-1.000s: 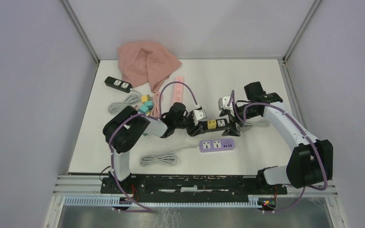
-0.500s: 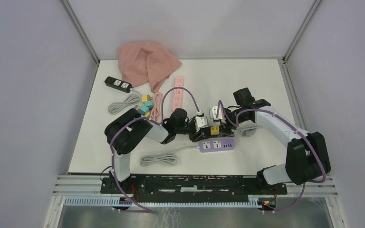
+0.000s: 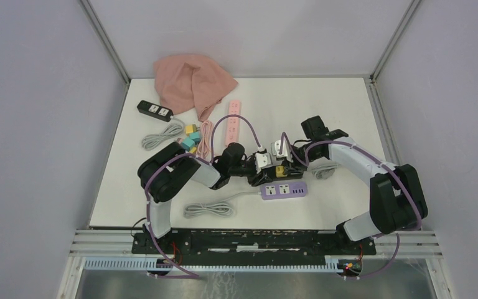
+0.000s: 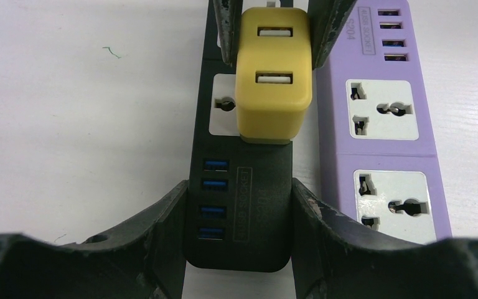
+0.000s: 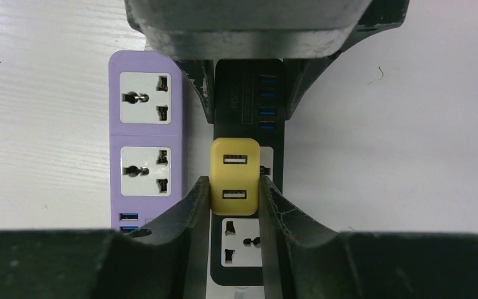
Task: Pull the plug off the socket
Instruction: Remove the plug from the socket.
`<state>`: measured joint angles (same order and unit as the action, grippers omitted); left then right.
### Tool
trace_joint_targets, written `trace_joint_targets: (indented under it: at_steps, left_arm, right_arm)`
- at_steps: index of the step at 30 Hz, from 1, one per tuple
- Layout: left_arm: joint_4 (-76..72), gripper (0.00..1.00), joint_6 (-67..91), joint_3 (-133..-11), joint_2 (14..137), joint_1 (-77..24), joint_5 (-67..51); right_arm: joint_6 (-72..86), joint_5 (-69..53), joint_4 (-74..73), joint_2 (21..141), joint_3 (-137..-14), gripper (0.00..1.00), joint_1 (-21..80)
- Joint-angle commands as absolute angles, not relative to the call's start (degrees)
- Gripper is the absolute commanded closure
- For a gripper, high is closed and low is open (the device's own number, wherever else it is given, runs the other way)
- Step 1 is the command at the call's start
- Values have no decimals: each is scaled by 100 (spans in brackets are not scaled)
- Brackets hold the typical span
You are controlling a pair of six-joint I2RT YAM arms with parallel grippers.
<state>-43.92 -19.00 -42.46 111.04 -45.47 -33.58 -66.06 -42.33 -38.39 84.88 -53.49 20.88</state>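
Observation:
A yellow plug with two USB ports sits in the black socket strip at the table's middle. My left gripper is shut on the USB end of that socket strip, a finger pressed to each long side. From the opposite end, my right gripper is shut on the yellow plug, one pad against each side. The plug still looks seated in the strip.
A purple power strip lies right beside the black one, its grey cable coiled to the left. Farther back are a pink strip, a pink cloth, a small black strip and loose coloured plugs.
My right gripper came in from the right with open jaws and has shut on the yellow plug. The left arm and black strip shifted slightly nearer, then held.

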Motion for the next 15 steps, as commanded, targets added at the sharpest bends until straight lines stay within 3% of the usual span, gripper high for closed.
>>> trace_joint_targets:
  at_steps: [1,7,10,15]
  left_arm:
    - [-4481,97,-1850,-4207,11258,-4599,-3575]
    - [-4317,97,-1808,-4319,11308,-4597,-3677]
    - [-4315,97,-1819,-4315,11307,-4603,-3691]
    - [-4307,97,-1814,-4324,11327,-4586,-3675]
  right_arm:
    - [-6929,-4676,-4130,8577,-5513,78,2148]
    - [-6244,-4946,-3807,8629,-5599,99,2237]
    - [-5350,-4772,-3320,8676,-5688,100,2231]
    - [-5688,-4463,-3602,8661,-5729,100,1925]
